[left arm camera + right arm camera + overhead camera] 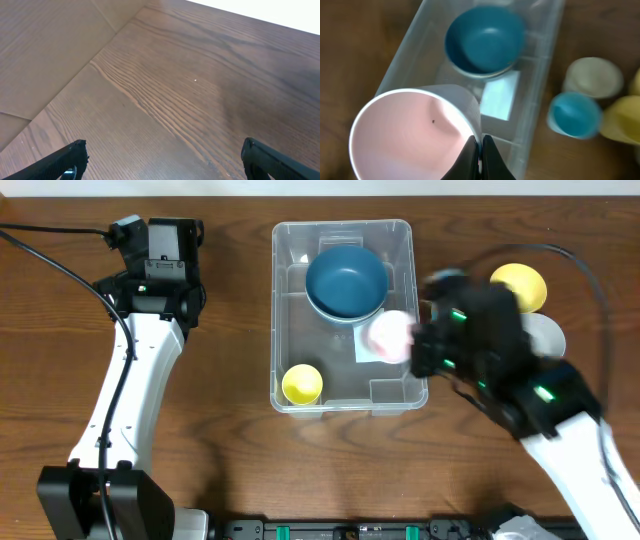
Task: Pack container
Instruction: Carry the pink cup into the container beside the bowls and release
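**Packing about half done**

Your clear rectangular plastic container (pixel 278 310) sits mid-counter, holding a round blue bowl (pixel 345 280) and a yellow cup (pixel 302 383); your right hand (pixel 481 160) pinches a pink cup's (pixel 405 135) rim above it; left hand (pixel 162 160) spread, idle; yellow bowl (pixel 520 285), white bowl (pixel 548 335) and small blue cup (pixel 574 114) lie outside, right.

We look straight down on the whole table (pixel 230 330) from overhead. Left wrist camera sits close, facing bare wood. Right wrist camera looks down closely into the container (pixel 532 75), shared with overhead.
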`<control>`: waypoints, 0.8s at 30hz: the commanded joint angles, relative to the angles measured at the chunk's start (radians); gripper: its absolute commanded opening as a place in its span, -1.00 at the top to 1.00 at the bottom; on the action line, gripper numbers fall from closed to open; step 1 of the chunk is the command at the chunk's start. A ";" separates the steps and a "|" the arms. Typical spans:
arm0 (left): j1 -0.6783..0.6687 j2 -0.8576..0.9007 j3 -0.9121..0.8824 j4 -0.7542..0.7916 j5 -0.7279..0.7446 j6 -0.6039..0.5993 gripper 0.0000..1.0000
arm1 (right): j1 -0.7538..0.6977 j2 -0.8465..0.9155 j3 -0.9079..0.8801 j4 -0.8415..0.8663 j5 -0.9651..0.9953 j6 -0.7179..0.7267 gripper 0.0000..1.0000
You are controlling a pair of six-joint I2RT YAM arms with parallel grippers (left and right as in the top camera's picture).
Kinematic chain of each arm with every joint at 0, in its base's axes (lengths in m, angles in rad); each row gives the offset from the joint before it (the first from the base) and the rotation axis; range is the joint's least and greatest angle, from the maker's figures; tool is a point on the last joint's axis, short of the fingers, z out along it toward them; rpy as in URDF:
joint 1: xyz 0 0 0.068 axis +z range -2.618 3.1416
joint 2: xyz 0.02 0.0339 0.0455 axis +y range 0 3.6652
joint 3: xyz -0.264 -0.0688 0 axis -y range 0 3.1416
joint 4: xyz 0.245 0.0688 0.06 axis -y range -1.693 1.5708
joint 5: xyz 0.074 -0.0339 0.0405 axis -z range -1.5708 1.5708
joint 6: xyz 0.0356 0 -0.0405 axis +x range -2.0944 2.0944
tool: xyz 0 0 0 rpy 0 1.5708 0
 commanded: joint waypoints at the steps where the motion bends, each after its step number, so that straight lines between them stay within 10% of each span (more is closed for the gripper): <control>1: 0.003 -0.015 0.003 -0.003 -0.023 0.006 -0.96 | 0.055 0.133 0.076 0.013 -0.005 -0.013 0.98; 24: 0.003 -0.015 0.003 -0.003 -0.023 0.006 -0.96 | 0.166 0.642 0.264 0.138 0.033 0.014 0.98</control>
